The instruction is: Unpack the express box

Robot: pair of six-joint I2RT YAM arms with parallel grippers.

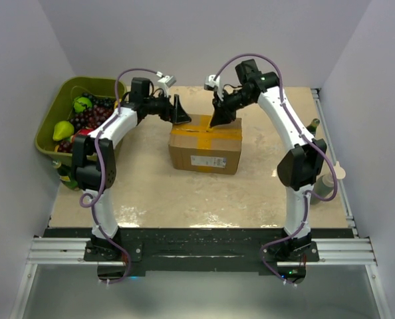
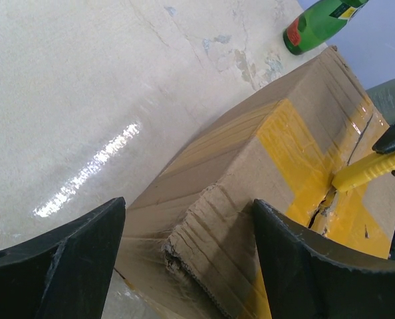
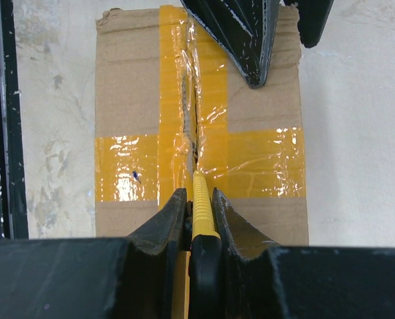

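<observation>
right fingers [image 3: 164, 229] of right gripper [image 3: 199, 194] clamp yellow utility knife [image 3: 200, 216], tip in taped seam [image 3: 192, 126] of express box [image 3: 131, 86] just ahead. left gripper [image 2: 187, 203] closed on box corner, holding it. judgement: brace box, cut shallow along seam.

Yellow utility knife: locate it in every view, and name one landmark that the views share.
Top external: not distinguishable, hidden under the right end effector over the express box.
Left wrist: yellow utility knife at the right edge, tip at the tape seam.
Right wrist: bottom centre, clamped between the fingers.
Shared landmark: the box's yellow tape cross.
</observation>
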